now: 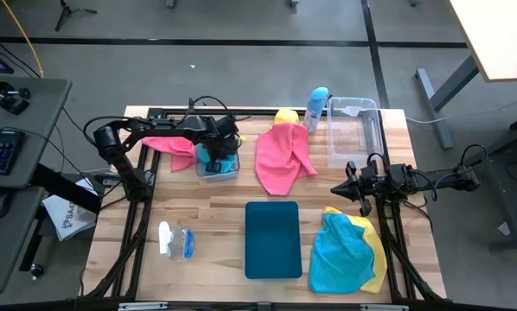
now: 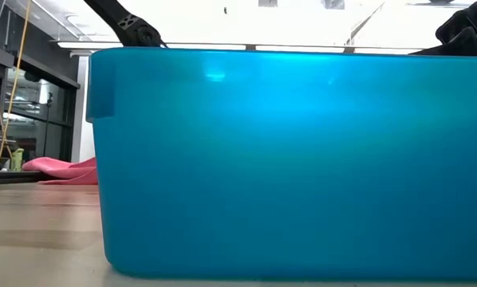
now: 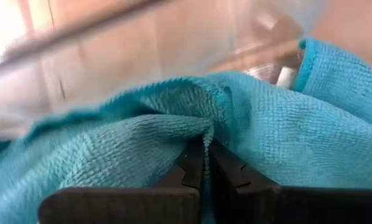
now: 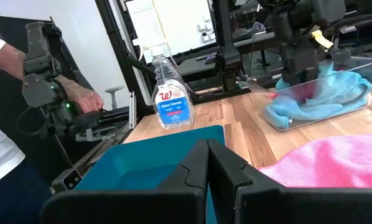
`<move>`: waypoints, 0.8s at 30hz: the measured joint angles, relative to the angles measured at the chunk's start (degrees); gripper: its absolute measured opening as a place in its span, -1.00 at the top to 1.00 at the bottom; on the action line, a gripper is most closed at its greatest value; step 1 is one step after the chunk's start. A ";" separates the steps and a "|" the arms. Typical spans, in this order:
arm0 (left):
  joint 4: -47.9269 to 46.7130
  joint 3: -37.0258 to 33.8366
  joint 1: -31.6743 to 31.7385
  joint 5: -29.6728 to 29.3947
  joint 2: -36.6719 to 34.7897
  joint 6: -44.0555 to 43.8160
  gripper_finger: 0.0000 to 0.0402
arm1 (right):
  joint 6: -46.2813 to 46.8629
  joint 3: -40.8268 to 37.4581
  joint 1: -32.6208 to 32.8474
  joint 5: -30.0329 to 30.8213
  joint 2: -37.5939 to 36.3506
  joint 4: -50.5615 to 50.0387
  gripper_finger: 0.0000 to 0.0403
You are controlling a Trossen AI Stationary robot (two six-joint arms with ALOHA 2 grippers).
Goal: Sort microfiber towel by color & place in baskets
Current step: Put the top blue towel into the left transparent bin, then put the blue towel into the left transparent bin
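Note:
A bright blue towel (image 1: 224,162) lies bunched in a clear bin (image 1: 217,173) near the far left. My left gripper (image 1: 212,154) reaches down into that bin and is shut on this towel. A pink towel (image 1: 168,147) lies beside the bin on the table. Another pink towel (image 1: 283,157) is spread mid-table over a yellow one (image 1: 286,115). A blue towel (image 1: 341,250) on a yellow towel (image 1: 378,255) lies at the near right. My right gripper (image 1: 349,188) is shut, holds nothing and hovers above these. A second clear bin (image 1: 354,130) and the dark-teal tray (image 1: 273,239) hold nothing. My left gripper (image 3: 206,149) pinches a raised fold of the blue towel (image 3: 201,127) between its two fingers (image 3: 229,171). It comes from above, pointing down into the clear bin. The rest of the towel lies slack in the bin around the fingers.
A spray bottle (image 1: 174,240) with a blue label is at the near left. A clear bottle with a light-blue cap (image 1: 315,105) stands at the far edge beside the right bin. A person's hand (image 4: 86,99) shows beyond the table's left side.

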 joint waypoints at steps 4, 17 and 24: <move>-5.80 2.92 -0.71 -1.17 -0.25 -2.57 0.95 | 0.01 -0.01 0.01 0.00 -0.01 0.00 1.00; -16.20 16.39 -1.84 -0.87 -4.46 -13.73 0.23 | 0.00 0.00 0.01 -0.02 -0.01 0.00 1.00; -18.56 20.28 -1.97 11.57 -11.90 -25.30 -0.03 | -0.01 0.01 -0.01 -0.02 -0.01 0.00 1.00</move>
